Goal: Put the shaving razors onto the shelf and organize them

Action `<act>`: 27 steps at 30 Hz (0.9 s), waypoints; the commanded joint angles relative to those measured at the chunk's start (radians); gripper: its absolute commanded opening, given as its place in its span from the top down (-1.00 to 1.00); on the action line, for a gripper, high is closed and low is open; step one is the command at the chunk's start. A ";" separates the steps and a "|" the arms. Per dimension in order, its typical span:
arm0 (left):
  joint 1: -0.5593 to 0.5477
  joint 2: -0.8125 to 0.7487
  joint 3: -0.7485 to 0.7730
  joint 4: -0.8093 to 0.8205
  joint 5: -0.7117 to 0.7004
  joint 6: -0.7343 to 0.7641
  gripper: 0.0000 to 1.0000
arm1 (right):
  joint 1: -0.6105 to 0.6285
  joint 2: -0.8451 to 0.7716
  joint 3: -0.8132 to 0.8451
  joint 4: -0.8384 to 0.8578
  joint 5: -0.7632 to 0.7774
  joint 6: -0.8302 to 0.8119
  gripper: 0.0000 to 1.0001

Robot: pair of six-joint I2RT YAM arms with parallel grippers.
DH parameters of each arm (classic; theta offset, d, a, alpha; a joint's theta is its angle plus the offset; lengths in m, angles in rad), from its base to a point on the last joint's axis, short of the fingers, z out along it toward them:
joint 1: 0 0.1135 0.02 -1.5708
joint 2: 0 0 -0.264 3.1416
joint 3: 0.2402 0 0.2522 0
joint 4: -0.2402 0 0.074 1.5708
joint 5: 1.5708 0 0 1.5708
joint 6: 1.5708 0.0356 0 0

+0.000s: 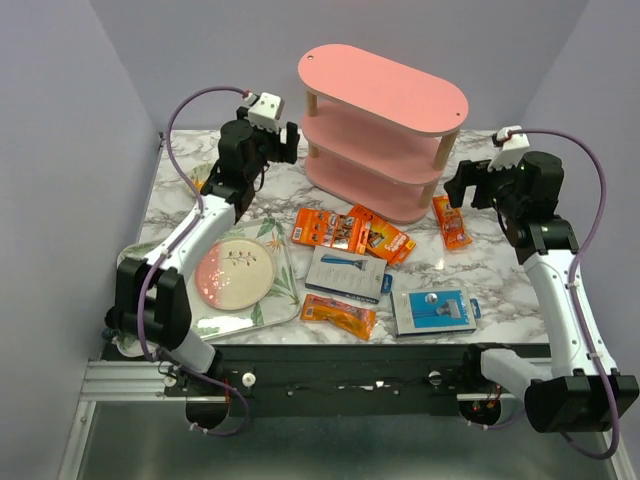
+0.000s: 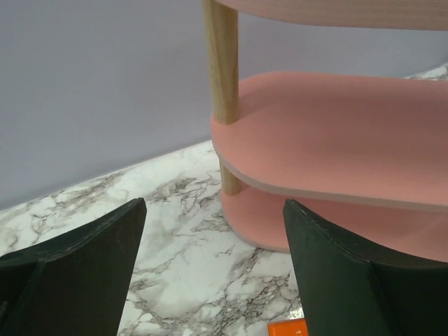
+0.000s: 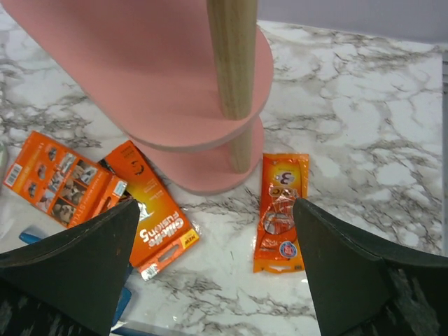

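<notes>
Right wrist view: right gripper (image 3: 217, 210) spread wide, empty, hanging over orange packet (image 3: 282, 210) marked "3", which lies flat just beside shelf (image 3: 140, 77) foot. Second orange pack (image 3: 150, 217) bears a long word. Left gripper (image 2: 213, 210) spread too, empty, facing shelf's left end.

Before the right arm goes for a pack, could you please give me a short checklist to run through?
1. Right pincer open and empty: ok.
2. Left pincer open and empty: ok.
3. Orange packet beside the shelf lies flat, nothing on it: ok.
4. Shelf upright: ok.
5. Razor packs on the shelf: not ok, none there yet.
</notes>
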 commanded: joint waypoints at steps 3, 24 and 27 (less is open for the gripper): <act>0.083 0.201 0.182 0.119 0.226 -0.074 -0.60 | 0.003 0.065 0.003 0.187 -0.085 0.078 -0.97; 0.076 0.627 0.591 0.036 0.353 -0.094 -0.49 | 0.001 0.367 0.119 0.373 0.019 0.136 -0.77; 0.076 0.606 0.538 0.035 0.353 -0.090 -0.48 | -0.001 0.452 0.204 0.362 0.062 0.145 -0.68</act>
